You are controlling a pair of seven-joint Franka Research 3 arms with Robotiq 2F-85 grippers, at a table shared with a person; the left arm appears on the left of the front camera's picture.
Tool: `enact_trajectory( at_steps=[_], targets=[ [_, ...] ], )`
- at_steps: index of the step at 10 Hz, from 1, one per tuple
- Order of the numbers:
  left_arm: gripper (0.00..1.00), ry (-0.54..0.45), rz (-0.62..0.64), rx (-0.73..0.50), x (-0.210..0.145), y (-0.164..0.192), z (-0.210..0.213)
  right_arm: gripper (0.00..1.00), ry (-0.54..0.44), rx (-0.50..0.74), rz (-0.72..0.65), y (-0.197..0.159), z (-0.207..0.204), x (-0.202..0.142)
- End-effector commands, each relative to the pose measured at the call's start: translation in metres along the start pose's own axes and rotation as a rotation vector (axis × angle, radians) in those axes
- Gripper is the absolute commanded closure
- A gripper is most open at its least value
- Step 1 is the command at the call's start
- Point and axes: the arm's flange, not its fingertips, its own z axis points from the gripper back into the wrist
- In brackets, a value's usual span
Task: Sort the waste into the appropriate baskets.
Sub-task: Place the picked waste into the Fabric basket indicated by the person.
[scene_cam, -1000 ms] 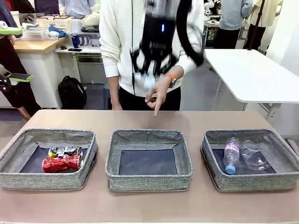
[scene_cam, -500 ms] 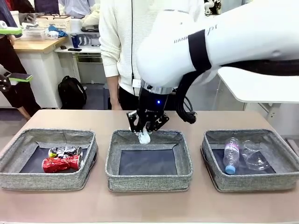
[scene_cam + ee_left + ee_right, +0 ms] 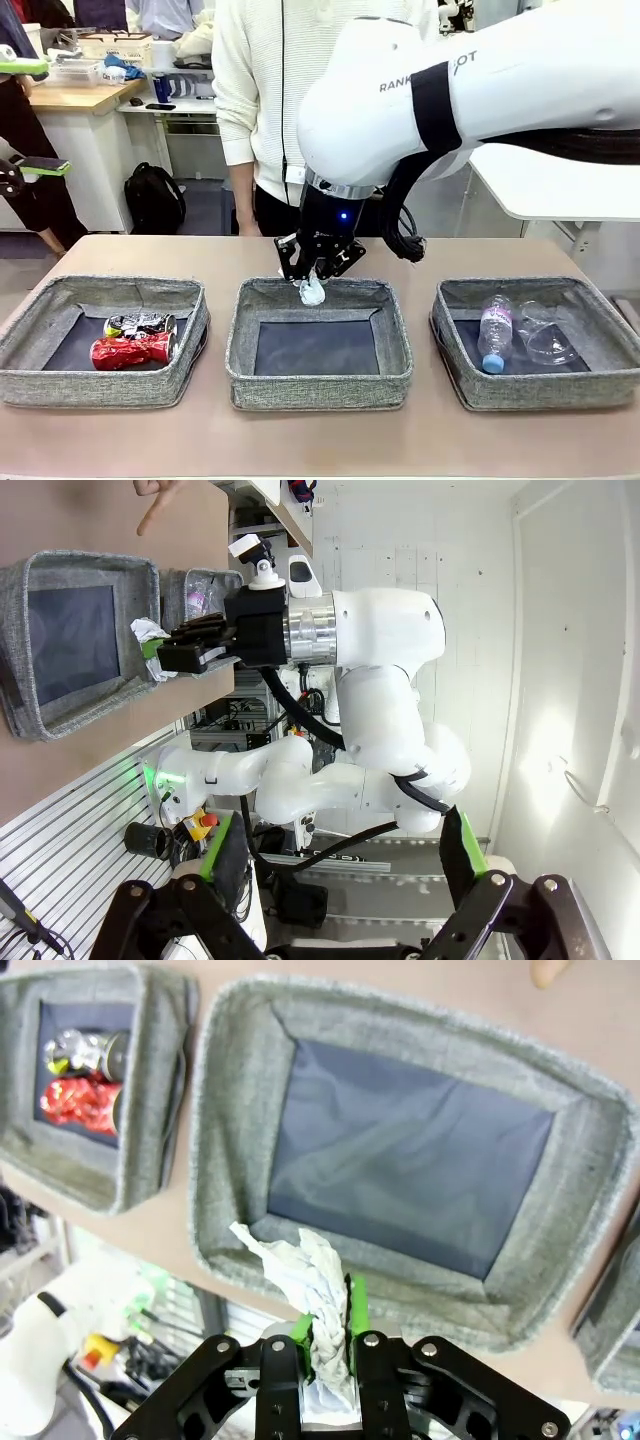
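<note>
My right gripper [image 3: 316, 272] is shut on a crumpled white paper ball [image 3: 313, 291] and hangs above the near part of the middle basket [image 3: 320, 378]. In the right wrist view the paper ball [image 3: 312, 1285] sticks up between the green pads [image 3: 356, 1305], with the middle basket's wall [image 3: 235, 1150] below it. The left basket [image 3: 60, 385] holds a dark printed can [image 3: 140, 324] and a red can [image 3: 132, 350]. A clear bottle [image 3: 495, 333] and a clear cup [image 3: 545, 335] lie in the right basket [image 3: 540, 390]. My left gripper [image 3: 345, 815] stands open, away from the table.
A person in a white sweater [image 3: 250, 90] stands at the far side of the table, behind my right arm. A fingertip [image 3: 555, 970] rests on the table beyond the middle basket. The front strip of the table [image 3: 320, 440] is bare.
My right arm swung down from high over the table, carrying the paper ball over the middle basket's near part. The person's pointing hand is now hidden behind the arm.
</note>
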Motion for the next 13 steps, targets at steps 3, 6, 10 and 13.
enact_trajectory(
  at_steps=[3, 6, 10, 13],
  targets=[
    [0.0, 0.013, -0.019, 0.002, -0.001, 0.001, 0.003, 0.35, -0.004, 0.007, -0.004, -0.005, 0.001, -0.004],
    [0.0, 0.013, -0.019, 0.002, -0.001, 0.001, 0.003, 0.0, -0.006, 0.008, -0.016, -0.006, 0.002, -0.004],
    [0.0, 0.013, -0.019, 0.002, -0.001, 0.001, 0.003, 0.0, -0.01, 0.012, -0.025, -0.008, 0.003, -0.004],
    [0.0, 0.013, -0.019, 0.002, -0.001, 0.001, 0.003, 0.0, -0.065, 0.038, -0.067, -0.018, 0.029, -0.009]
  ],
)
